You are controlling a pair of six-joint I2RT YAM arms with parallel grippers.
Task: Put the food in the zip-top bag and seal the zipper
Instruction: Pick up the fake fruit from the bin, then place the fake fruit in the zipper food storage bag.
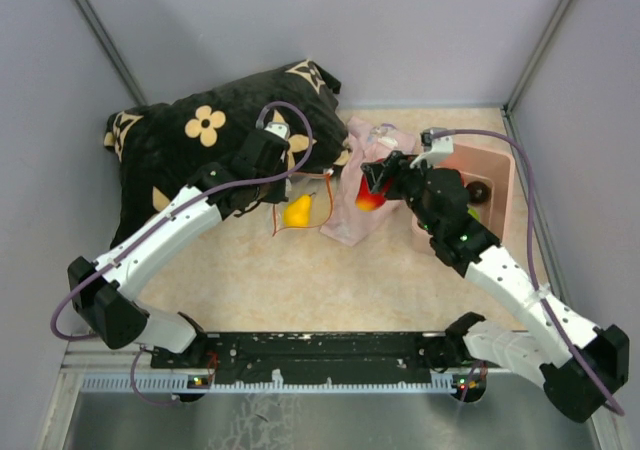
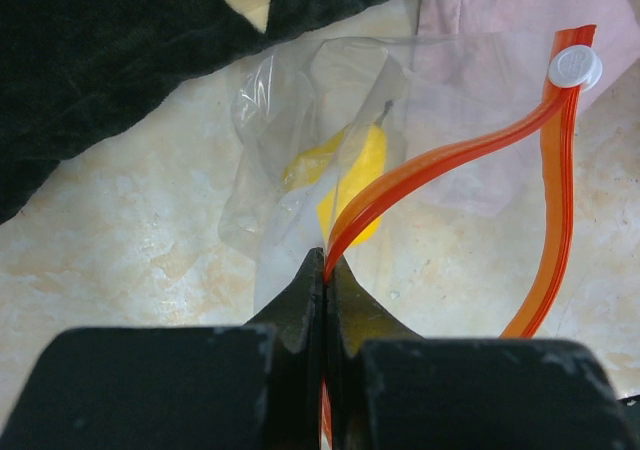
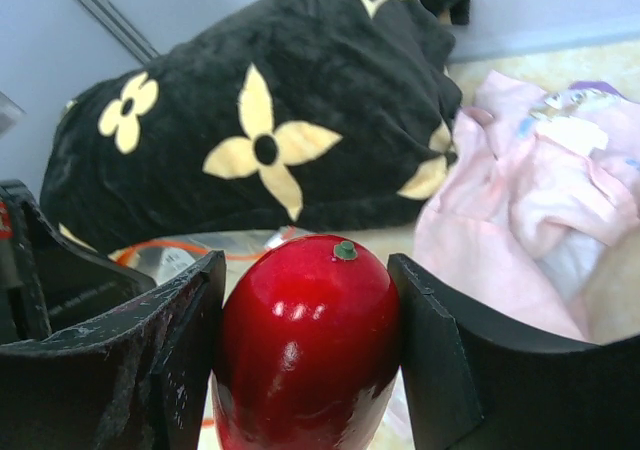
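Zipper (image 2: pixel 440 160): orange-red strip, unsealed. Its two tracks part into a wide loop and meet again at the white slider (image 2: pixel 574 67).
Left gripper (image 2: pixel 326 275): jaws closed to a thin slit, pinching one zipper track at its near end.
Zip-top bag (image 2: pixel 290 100): hangs crinkled from the left gripper between the pillow (image 1: pixel 190 140) and the pink cloth (image 1: pixel 350 220). Its far edge is just beside the pillow; its right side overlaps the cloth.
Yellow fruit (image 2: pixel 355 185): inside the zip-top bag, just beyond the left gripper.
Right gripper (image 3: pixel 306 270): jaws spread to the fruit's width, both inner faces touching the red-and-yellow fruit (image 3: pixel 300 360), stem end up.
Fruit position: held above the pink cloth, right of the bag mouth and apart from it.
Pink bin (image 1: pixel 497 170): at the table's right edge, beside the right arm; a dark brown fruit (image 1: pixel 480 190) sits inside.
Open room: bare table between the two arms, on the near side of the bag. The pillow bounds the left rear, the bin the right.
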